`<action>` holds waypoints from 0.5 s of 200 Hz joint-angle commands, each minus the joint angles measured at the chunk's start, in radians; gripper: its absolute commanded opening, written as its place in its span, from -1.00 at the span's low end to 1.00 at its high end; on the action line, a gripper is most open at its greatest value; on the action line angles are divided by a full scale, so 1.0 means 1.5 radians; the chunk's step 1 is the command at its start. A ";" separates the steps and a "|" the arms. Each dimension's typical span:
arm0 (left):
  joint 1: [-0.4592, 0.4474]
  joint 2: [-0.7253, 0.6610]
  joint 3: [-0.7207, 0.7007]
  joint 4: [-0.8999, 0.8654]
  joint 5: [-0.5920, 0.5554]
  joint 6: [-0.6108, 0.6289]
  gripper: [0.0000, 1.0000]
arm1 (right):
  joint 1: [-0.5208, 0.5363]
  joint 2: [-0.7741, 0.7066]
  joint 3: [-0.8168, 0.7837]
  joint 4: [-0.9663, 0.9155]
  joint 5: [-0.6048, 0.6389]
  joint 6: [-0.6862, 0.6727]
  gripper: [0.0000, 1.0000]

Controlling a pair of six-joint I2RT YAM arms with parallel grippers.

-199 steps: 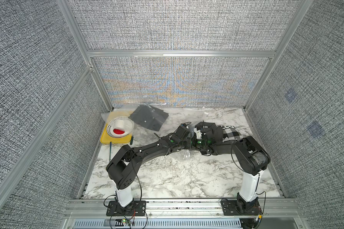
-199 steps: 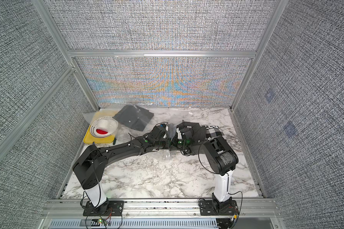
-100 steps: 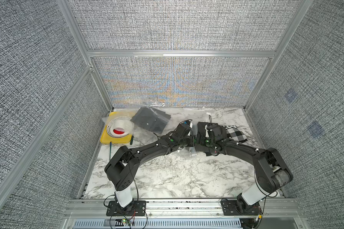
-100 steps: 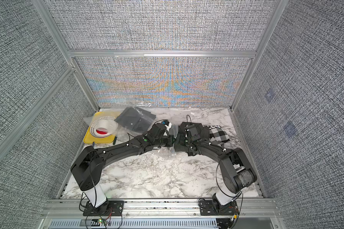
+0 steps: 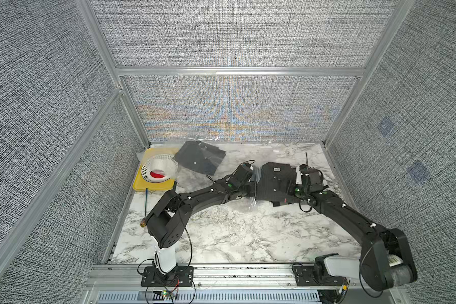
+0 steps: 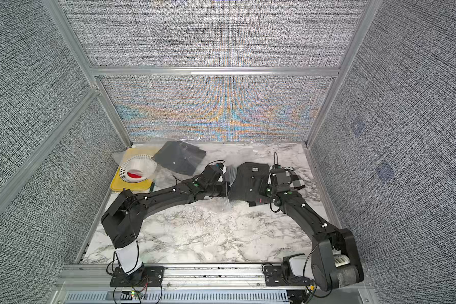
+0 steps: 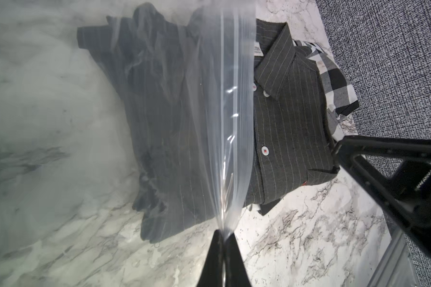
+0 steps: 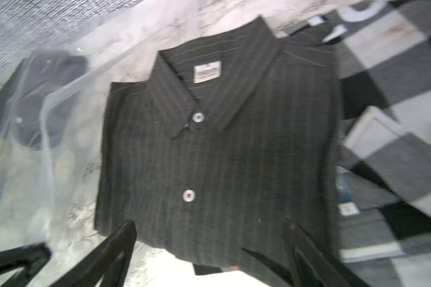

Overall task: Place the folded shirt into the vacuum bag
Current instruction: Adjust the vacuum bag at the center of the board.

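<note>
The folded shirt (image 5: 274, 181) (image 6: 249, 181) is dark grey with thin stripes and lies collar-up on the marble in both top views. My left gripper (image 7: 224, 233) is shut on the zip edge of the clear vacuum bag (image 7: 234, 119), holding the film up. About half of the shirt (image 7: 291, 119) shows through that film. My right gripper (image 8: 209, 238) is open at the shirt's (image 8: 222, 149) near hem, one finger (image 8: 120, 243) off it and the other finger (image 8: 299, 238) over the cloth. From above it (image 5: 291, 189) sits at the shirt's right side.
Another dark shirt (image 5: 199, 158) lies in the bag at the back left. A yellow tray (image 5: 142, 185) holds a white basket (image 5: 159, 168). A thin tool (image 5: 146, 205) lies by the left wall. A black-and-white checked cloth (image 7: 334, 82) lies under the shirt's right side.
My right gripper has opened and let go of the shirt, and its arm has swung out to the right. The left gripper stays shut on the bag's edge.
</note>
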 commanded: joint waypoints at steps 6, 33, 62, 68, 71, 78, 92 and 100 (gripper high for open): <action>0.002 0.006 0.007 -0.001 0.006 0.005 -1.00 | -0.079 -0.010 -0.029 0.015 -0.089 -0.024 0.69; 0.002 0.009 0.009 -0.002 0.010 0.005 -1.00 | -0.140 0.012 -0.053 0.052 -0.160 -0.024 0.39; 0.002 0.014 0.012 -0.003 0.013 0.006 -1.00 | -0.153 0.048 -0.061 0.082 -0.202 -0.017 0.06; 0.003 0.015 0.012 -0.003 0.014 0.006 -1.00 | -0.153 0.054 -0.062 0.086 -0.208 -0.014 0.01; 0.002 0.015 0.012 -0.003 0.015 0.006 -1.00 | -0.152 0.057 -0.062 0.089 -0.211 -0.014 -0.02; 0.002 0.015 0.012 -0.003 0.016 0.005 -1.00 | -0.153 0.062 -0.064 0.097 -0.219 -0.011 -0.05; 0.003 0.015 0.012 -0.002 0.017 0.005 -1.00 | -0.153 0.074 -0.067 0.104 -0.228 -0.007 -0.06; 0.002 0.015 0.012 -0.002 0.017 0.005 -1.00 | -0.153 0.079 -0.066 0.104 -0.230 -0.007 -0.06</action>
